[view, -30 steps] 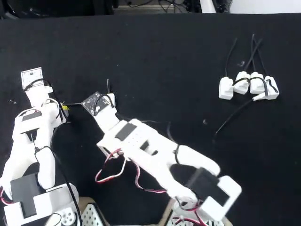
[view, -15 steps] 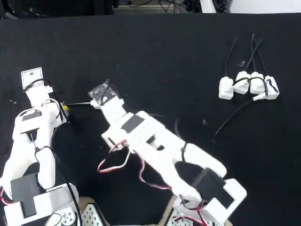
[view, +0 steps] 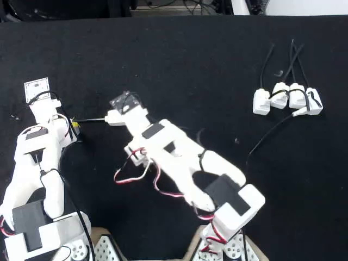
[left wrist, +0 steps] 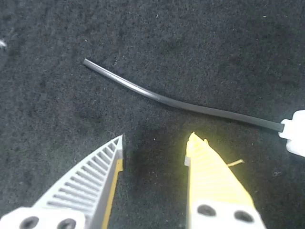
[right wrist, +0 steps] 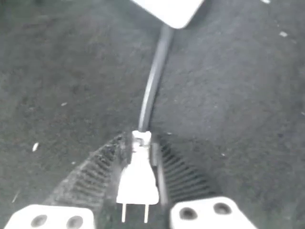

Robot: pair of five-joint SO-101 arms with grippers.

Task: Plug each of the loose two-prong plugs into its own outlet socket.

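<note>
Currently: right jaws clamped on the white two-prong plug [right wrist: 138, 183], well apart from the outlet sockets [view: 287, 98]. Left jaws open, empty, farther still from the sockets. Judgement: plug light, rigid, smooth; cord [right wrist: 153, 81] springy, may tug. Grip flat body sides, prongs clear.

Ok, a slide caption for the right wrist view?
Right claw closed on a white two-prong plug, prongs toward the camera, cord running off across the table.

Matt, fuzzy black cloth on the table [view: 190, 54]; smooth white plastic plug [right wrist: 138, 183], glossy cord [left wrist: 190, 106].
</note>
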